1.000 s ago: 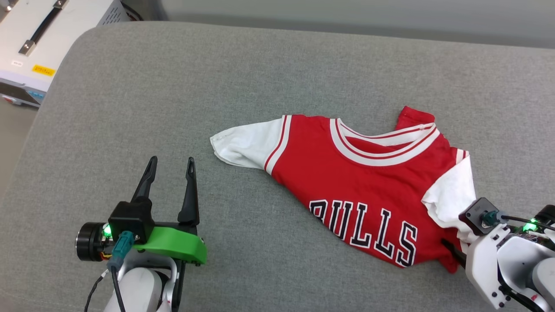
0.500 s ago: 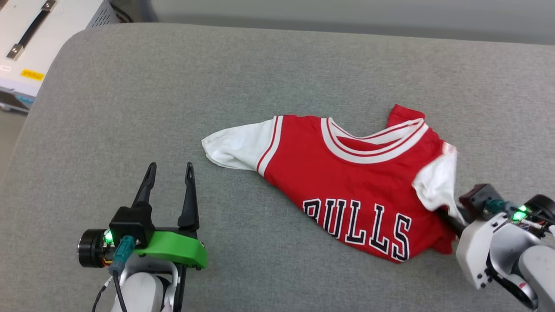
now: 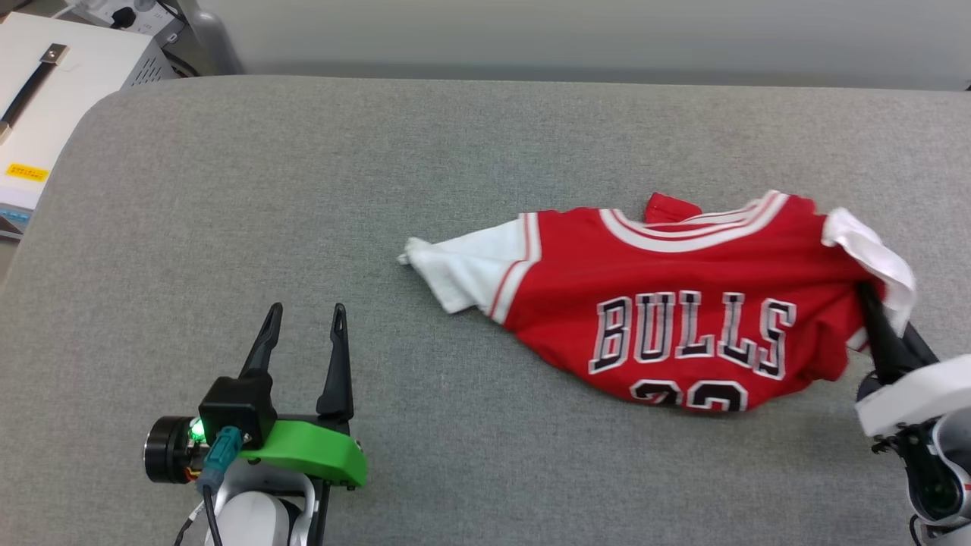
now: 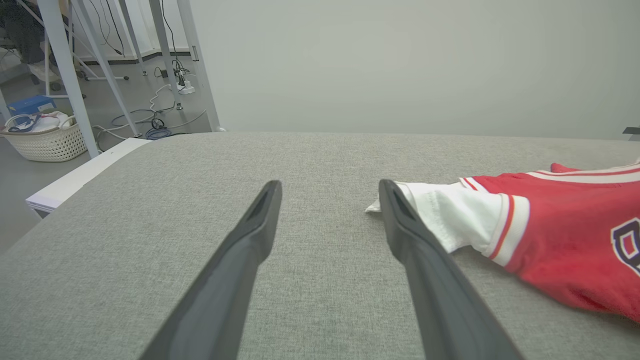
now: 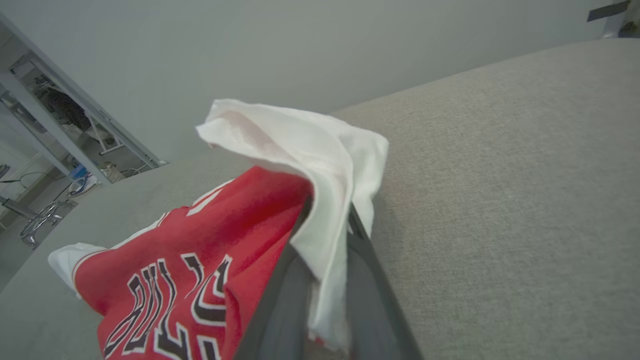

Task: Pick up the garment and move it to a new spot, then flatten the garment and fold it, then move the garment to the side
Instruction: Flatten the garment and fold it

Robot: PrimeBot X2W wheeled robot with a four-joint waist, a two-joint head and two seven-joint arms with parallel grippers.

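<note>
The garment (image 3: 667,303), a red jersey with white sleeves and black "BULLS" lettering, lies stretched across the grey cushion at centre right. My right gripper (image 3: 872,299) is shut on the garment's right side by the white sleeve (image 5: 320,150), which is lifted and drapes over the fingers (image 5: 280,300). The other white sleeve (image 3: 470,269) trails on the cushion. My left gripper (image 3: 303,318) stands open at lower left, nothing between its fingers (image 4: 250,240), with the left sleeve tip (image 4: 440,210) just to its right.
The grey cushion (image 3: 303,189) runs wide to the left and back. A white case (image 3: 45,83) stands off its far left corner. Beyond the cushion's left edge are a laundry basket (image 4: 45,135), metal legs and cables on the floor.
My right gripper closed on the garment's right side and raised it, pulling the jersey rightward so the lettering turned level and a number shows. The head camera also shifted. The left gripper kept its place.
</note>
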